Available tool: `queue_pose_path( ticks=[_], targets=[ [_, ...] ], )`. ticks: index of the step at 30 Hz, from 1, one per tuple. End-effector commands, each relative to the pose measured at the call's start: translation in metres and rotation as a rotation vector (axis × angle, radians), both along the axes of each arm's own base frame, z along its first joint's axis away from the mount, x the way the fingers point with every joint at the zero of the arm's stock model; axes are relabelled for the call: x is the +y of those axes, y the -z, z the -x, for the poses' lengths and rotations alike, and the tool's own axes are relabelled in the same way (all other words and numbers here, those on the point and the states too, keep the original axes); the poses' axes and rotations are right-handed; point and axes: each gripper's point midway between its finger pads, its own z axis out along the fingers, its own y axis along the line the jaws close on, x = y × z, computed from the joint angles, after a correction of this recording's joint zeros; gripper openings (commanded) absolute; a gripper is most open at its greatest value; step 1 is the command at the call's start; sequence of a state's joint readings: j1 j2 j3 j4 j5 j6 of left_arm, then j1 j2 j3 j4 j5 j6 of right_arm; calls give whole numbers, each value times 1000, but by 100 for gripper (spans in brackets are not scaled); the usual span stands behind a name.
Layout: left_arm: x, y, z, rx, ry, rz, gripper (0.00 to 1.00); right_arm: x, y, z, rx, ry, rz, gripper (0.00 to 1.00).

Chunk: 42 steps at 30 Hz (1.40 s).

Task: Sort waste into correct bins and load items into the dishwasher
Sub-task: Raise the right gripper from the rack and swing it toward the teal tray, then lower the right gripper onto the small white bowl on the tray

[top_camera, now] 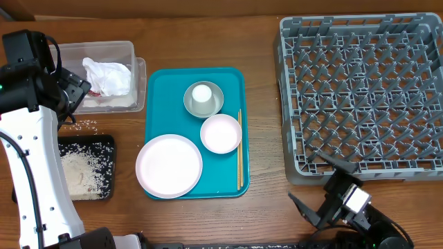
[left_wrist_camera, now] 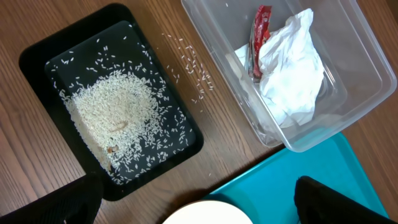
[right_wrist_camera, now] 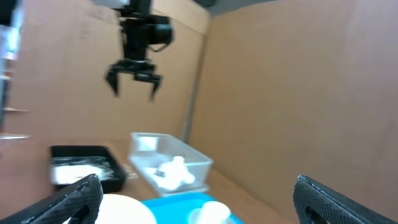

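The crumpled white napkin (top_camera: 107,76) (left_wrist_camera: 292,74) and the red wrapper (left_wrist_camera: 260,37) lie in the clear tub (top_camera: 128,48) (left_wrist_camera: 367,68). Rice (left_wrist_camera: 115,112) fills the black tray (top_camera: 104,146) (left_wrist_camera: 37,56); loose grains (top_camera: 86,126) (left_wrist_camera: 189,62) lie on the table between tray and tub. On the teal tray (top_camera: 163,90) are the large plate (top_camera: 169,166), the smaller dish (top_camera: 221,133), the grey bowl (top_camera: 216,105) with the white cup (top_camera: 201,93) in it, and the chopsticks (top_camera: 240,149). My left gripper (top_camera: 75,97) (left_wrist_camera: 199,196) is open and empty, high above tub and black tray. My right gripper (top_camera: 320,187) (right_wrist_camera: 199,199) is open and empty near the front of the dish rack (top_camera: 363,97).
The dish rack takes up the right side of the table and holds nothing. Brown cardboard walls stand behind the table (right_wrist_camera: 292,93). The left arm's white body (top_camera: 34,173) reaches over the table's left edge.
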State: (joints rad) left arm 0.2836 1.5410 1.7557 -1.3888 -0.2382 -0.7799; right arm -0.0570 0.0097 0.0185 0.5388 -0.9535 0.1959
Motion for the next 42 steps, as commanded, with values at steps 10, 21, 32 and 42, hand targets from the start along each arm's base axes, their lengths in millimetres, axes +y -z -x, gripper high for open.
queue_pose_path(
  ticks=[10,21,32,42],
  targets=[
    [1,0,-1,-7,-14,6,99,-50,-69,3,-163,212,-362,100],
    [1,0,-1,-7,-14,6,100,-43,-122,-13,-29,201,-310,100],
    [1,0,-2,-6,-14,7,100,-1,-154,-68,304,-70,-86,100],
    [1,0,-2,-6,-14,7,100,42,-117,-97,550,-302,-6,100]
  ],
)
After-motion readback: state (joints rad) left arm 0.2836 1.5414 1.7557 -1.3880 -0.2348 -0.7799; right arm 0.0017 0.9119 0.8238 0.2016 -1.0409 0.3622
